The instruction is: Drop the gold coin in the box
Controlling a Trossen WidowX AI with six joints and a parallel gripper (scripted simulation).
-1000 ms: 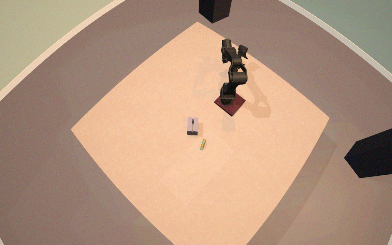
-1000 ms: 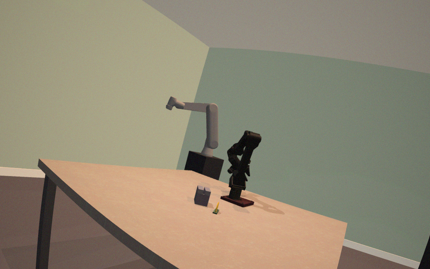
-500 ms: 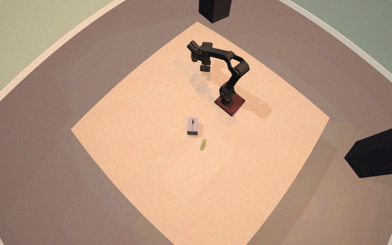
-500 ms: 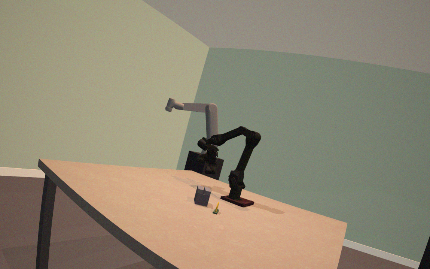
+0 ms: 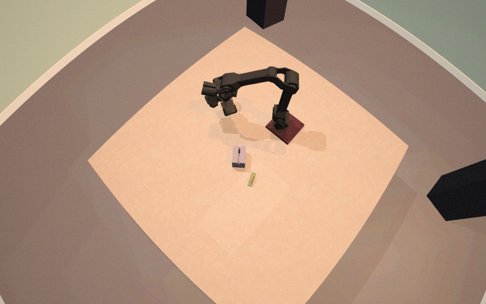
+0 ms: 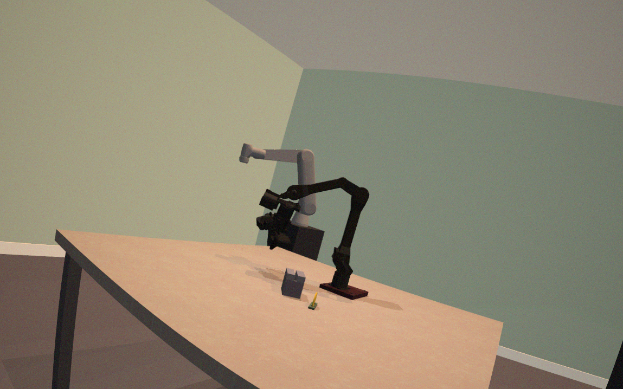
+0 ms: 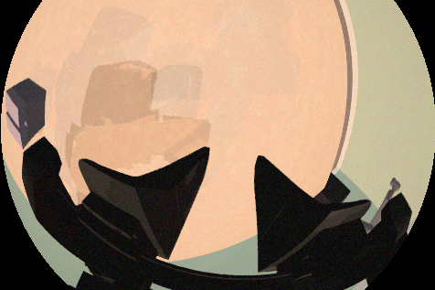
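Observation:
The gold coin [image 5: 252, 177] [image 6: 315, 298] stands on edge in the dark-green holder [image 5: 249, 184] [image 6: 312, 307]. The closed grey box [image 5: 235, 155] [image 6: 293, 289] [image 7: 37, 104] stands beside the holder, with the narrow slot running along its lighter lid. In the wrist view only the box shows, at the far left edge; coin and holder are out of that view. My gripper [image 5: 221, 106] [image 7: 232, 156] is partly open, with a gap between its fingertips and nothing in it. It hangs above the table, past the box on the side away from the coin.
The arm's dark red base plate [image 5: 293, 126] [image 6: 357, 293] is fixed on the tan table [image 5: 184, 181] [image 6: 197, 290], right of the box. A grey arm [image 6: 306, 169] on a black pedestal [image 6: 309, 241] stands behind the table. Another dark block [image 5: 470, 189] is at the right, off the table.

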